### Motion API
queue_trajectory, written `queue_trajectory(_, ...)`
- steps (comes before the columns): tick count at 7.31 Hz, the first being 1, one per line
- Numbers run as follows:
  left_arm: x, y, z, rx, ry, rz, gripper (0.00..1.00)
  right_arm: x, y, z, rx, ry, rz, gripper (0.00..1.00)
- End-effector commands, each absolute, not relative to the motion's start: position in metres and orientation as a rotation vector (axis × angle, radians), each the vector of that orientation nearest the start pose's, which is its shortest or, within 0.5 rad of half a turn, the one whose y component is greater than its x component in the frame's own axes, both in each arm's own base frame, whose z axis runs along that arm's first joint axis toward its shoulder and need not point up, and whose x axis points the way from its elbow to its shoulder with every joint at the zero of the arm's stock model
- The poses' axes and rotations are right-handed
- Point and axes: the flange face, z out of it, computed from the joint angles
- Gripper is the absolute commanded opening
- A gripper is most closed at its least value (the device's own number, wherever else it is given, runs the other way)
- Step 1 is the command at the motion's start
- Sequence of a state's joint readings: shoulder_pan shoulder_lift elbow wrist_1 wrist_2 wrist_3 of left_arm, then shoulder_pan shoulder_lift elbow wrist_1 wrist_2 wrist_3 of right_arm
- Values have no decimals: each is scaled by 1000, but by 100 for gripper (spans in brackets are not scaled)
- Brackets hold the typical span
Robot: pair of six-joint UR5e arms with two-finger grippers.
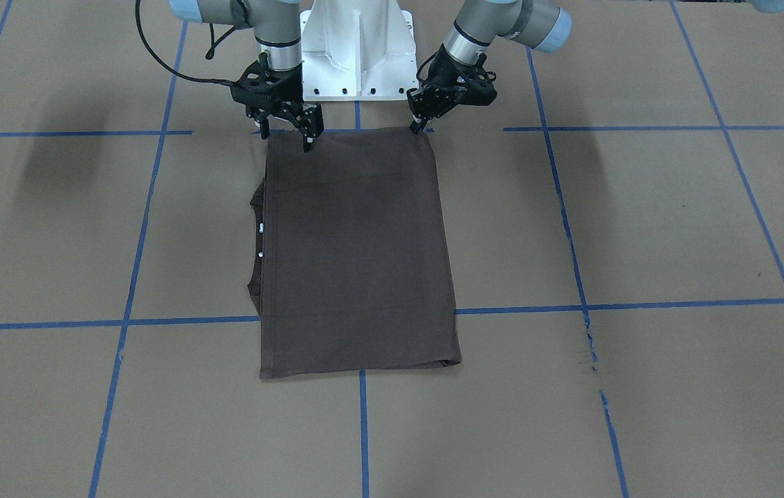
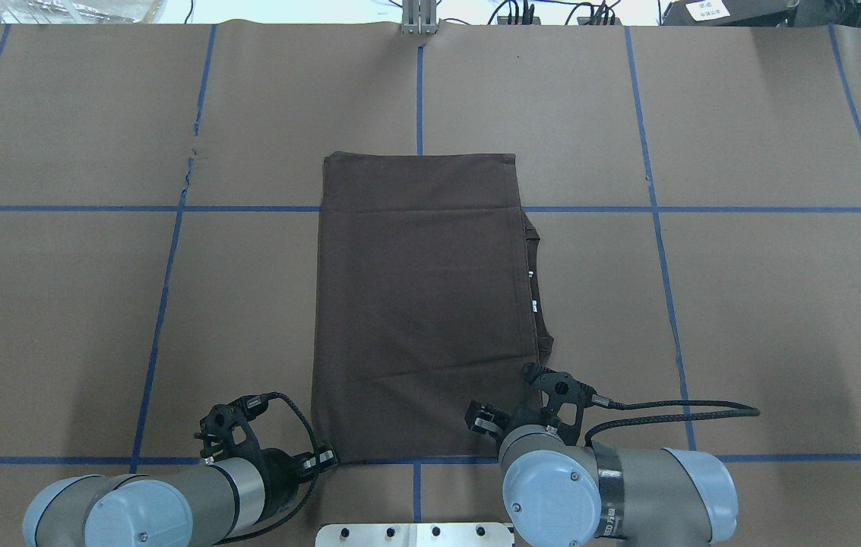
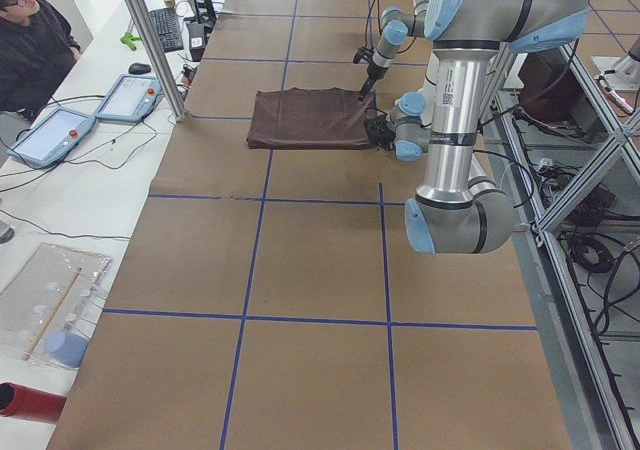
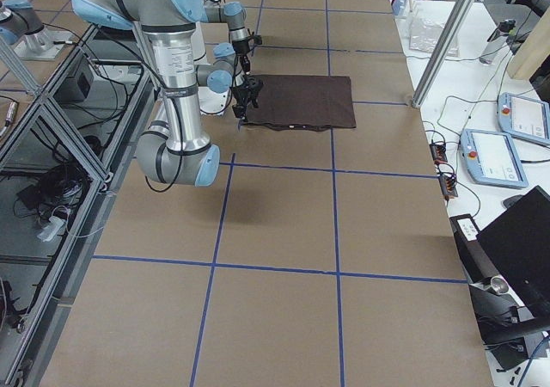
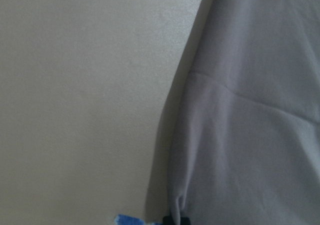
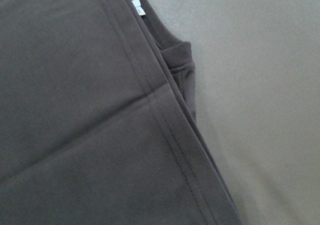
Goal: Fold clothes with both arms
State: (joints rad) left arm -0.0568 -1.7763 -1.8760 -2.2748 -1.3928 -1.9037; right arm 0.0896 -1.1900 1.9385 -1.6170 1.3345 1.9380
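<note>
The dark brown T-shirt (image 1: 357,256) lies flat on the table, folded into a tall rectangle (image 2: 422,304). Its collar (image 2: 540,281) pokes out on the robot's right side, also in the right wrist view (image 6: 175,55). My left gripper (image 1: 421,126) is at the shirt's near left corner (image 2: 322,458). Its jaws look pinched on that corner, and the left wrist view shows the cloth (image 5: 250,135) gathered to a point. My right gripper (image 1: 286,135) stands over the near right corner (image 2: 483,422) with its fingers spread.
The white pedestal base (image 1: 357,55) stands just behind the shirt's near edge. Blue tape lines (image 1: 571,242) mark a grid on the brown table cover. An operator (image 3: 30,40) and teach pendants (image 3: 55,135) are at the table's far side, beyond a metal post (image 3: 150,40).
</note>
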Motion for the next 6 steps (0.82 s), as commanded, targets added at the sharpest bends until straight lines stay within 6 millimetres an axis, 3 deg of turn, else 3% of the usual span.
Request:
queue_trajectory(1,546,-181,328,-14,1233,-446,0,-573,-204,304,131,-723,514,100)
queue_trajectory(4,547,-181,328,-15,1233,-445,0,-579,-203,310,145,-715,528,97)
queue_trajectory(6,547,-181,328,-14,1231,-445,0,-580,-202,311,147,-715,529,85)
